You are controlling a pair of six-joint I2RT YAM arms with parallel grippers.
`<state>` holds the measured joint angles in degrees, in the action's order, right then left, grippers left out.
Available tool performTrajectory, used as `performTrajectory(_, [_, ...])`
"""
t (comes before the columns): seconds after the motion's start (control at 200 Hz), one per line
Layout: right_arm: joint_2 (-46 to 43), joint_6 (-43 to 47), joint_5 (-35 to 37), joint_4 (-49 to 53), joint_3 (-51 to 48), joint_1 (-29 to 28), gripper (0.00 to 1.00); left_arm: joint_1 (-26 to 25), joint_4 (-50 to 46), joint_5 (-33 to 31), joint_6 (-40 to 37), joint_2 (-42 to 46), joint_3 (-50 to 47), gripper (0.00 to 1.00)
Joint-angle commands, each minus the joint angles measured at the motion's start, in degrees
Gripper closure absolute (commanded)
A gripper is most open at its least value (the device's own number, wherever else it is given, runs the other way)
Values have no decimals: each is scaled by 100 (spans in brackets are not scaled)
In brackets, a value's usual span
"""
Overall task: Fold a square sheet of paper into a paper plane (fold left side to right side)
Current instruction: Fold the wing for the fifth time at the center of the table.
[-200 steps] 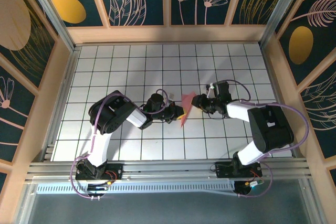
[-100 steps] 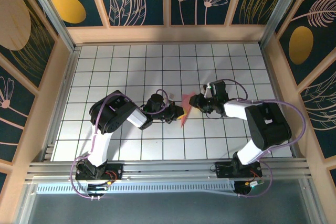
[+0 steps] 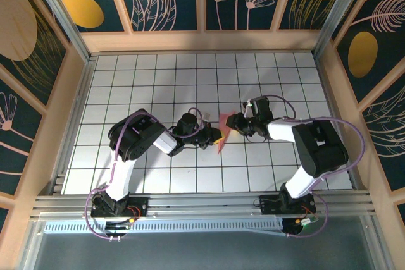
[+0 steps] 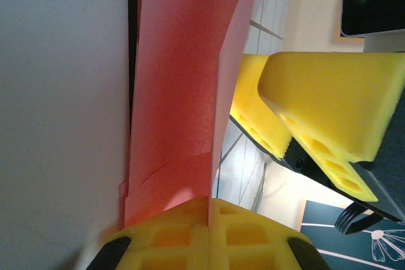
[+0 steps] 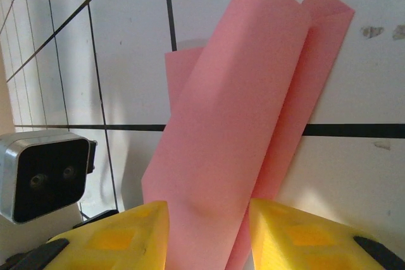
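Paper plane (image 3: 223,132), a half-folded pink strip, sits near the table (image 3: 126,80) centre in the top view, left gripper (image 3: 214,136) at its 9 o'clock, right gripper (image 3: 239,124) at 2 o'clock. In the left wrist view, the left jaws clench its edge. In the right wrist view, the right jaws stand parted astride it; mid-fold, I judge, needing a close and carry-over.

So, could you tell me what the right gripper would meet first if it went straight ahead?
The folded pink paper, which sits between its open fingers; behind that, the white tiled table top, though depth is unclear.
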<state>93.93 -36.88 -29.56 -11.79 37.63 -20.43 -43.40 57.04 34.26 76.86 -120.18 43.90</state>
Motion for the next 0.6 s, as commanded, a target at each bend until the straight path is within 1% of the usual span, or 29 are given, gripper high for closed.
performTrajectory(0.0, [98, -78, 115, -43, 157, -62, 62, 43, 220, 85, 83, -136, 32, 100])
performTrajectory(0.596, [418, -90, 115, -118, 228, -122, 62, 47, 272, 114, 138, -215, 58, 100])
